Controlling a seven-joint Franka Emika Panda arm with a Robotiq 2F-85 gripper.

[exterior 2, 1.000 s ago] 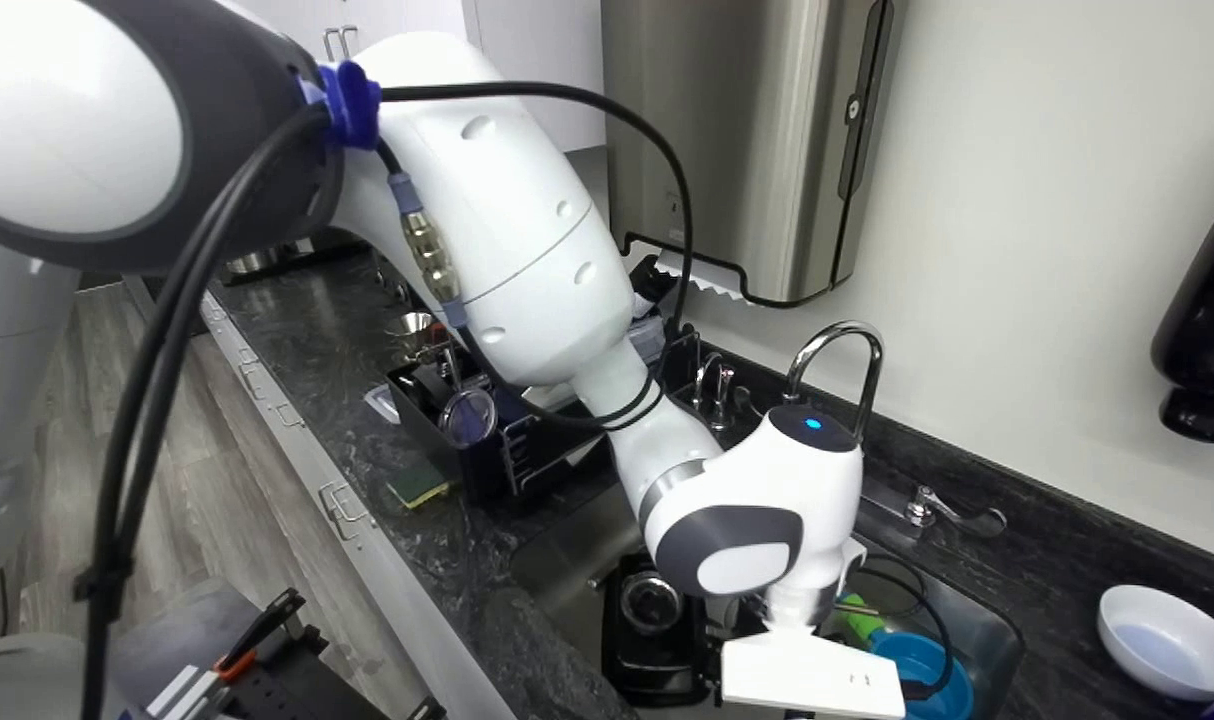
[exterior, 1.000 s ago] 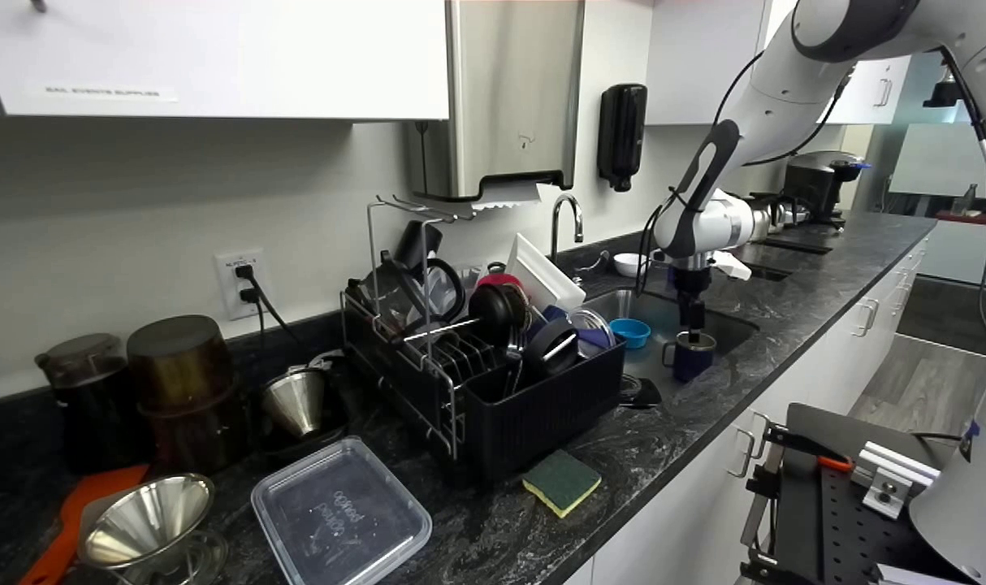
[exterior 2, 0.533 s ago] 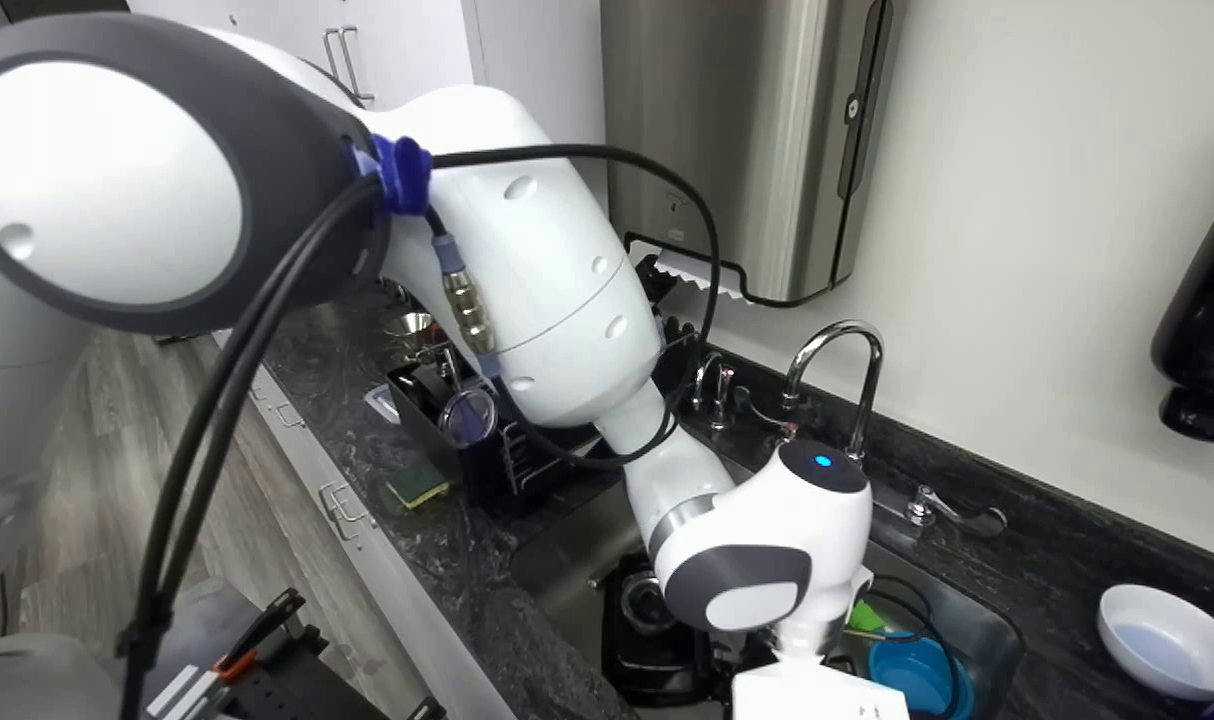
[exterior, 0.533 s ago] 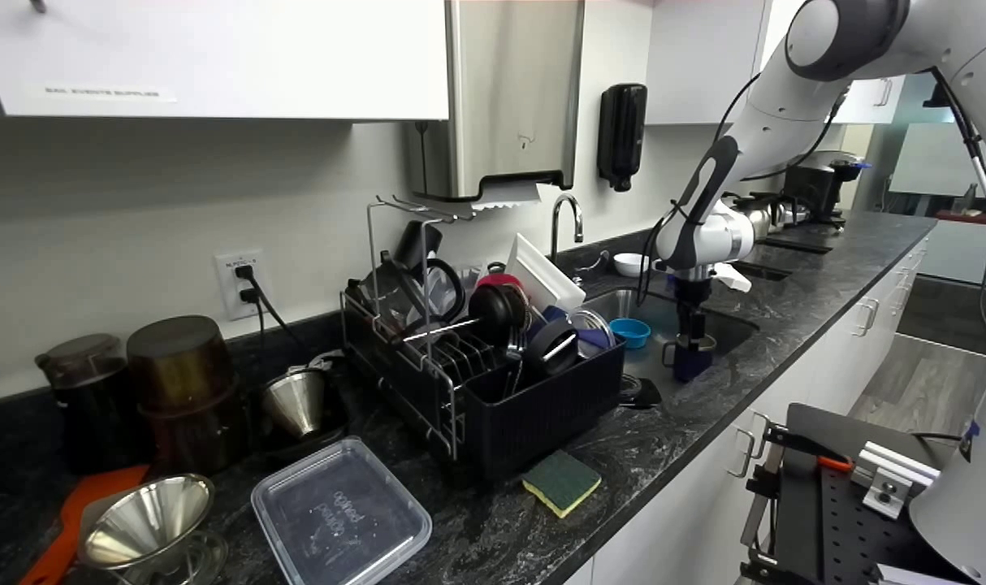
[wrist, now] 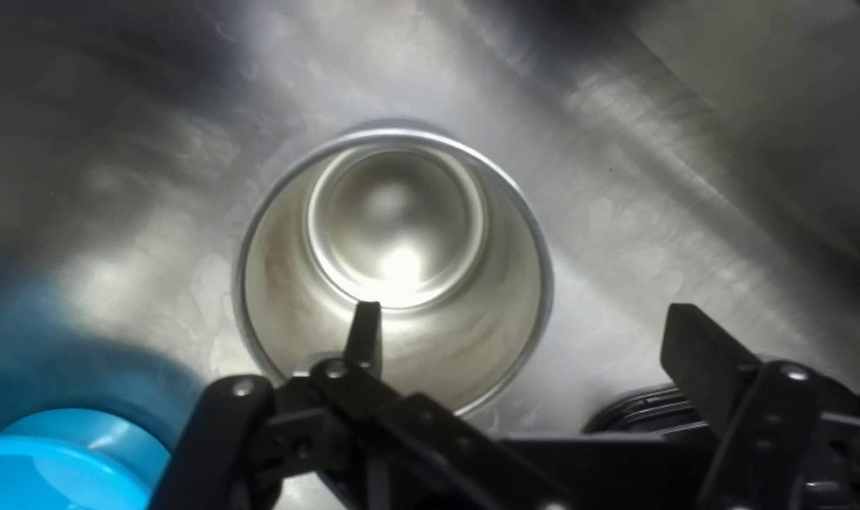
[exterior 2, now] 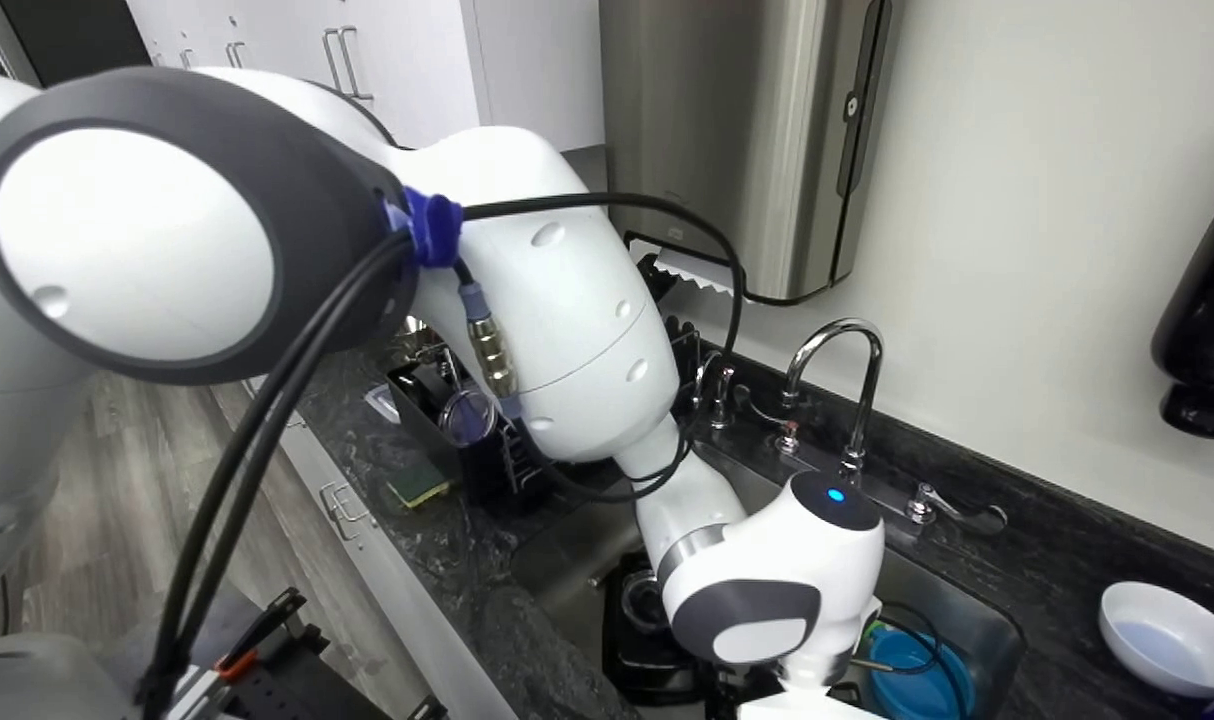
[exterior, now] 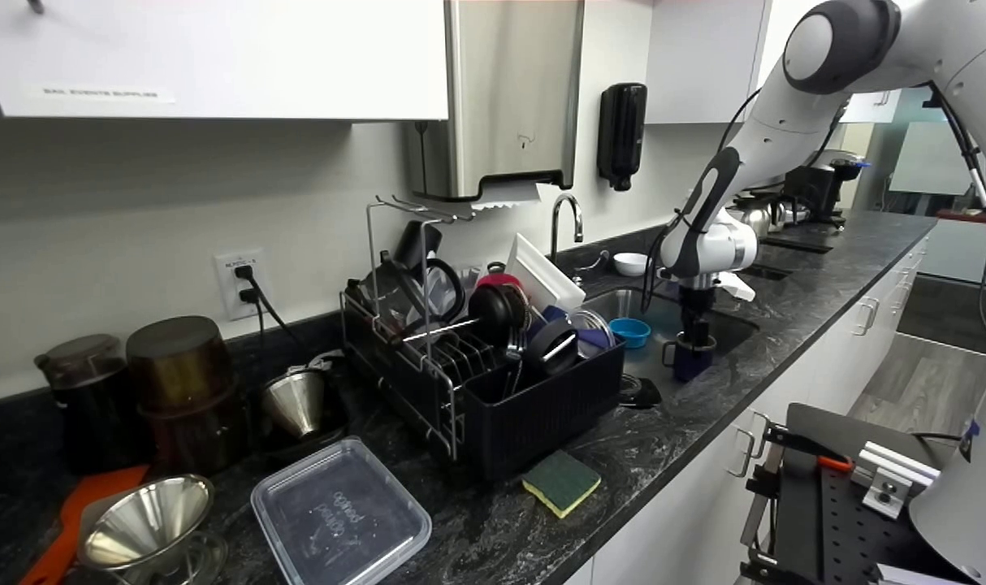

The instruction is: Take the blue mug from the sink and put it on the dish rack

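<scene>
Blue mug (exterior: 691, 363) is unheld. Gripper (wrist: 522, 312) has lowered to the mug, fingers (wrist: 700, 361) spread; closing appears next.

wrist view, blue mug (wrist: 394, 230): rim partly covered by end effector (wrist: 522, 312).
wrist view, blue bowl (wrist: 90, 464): cut off by left edge.
wrist view, black item (wrist: 635, 413), right: mostly hidden behind end effector; kind cannot be told.
dish rack (exterior 2: 479, 476), in an exterior view: partly hidden behind arm (exterior 2: 592, 350).
clear container (exterior: 343, 520), in an exterior view: near corner cut off, lettering too blurred to read.
</scene>
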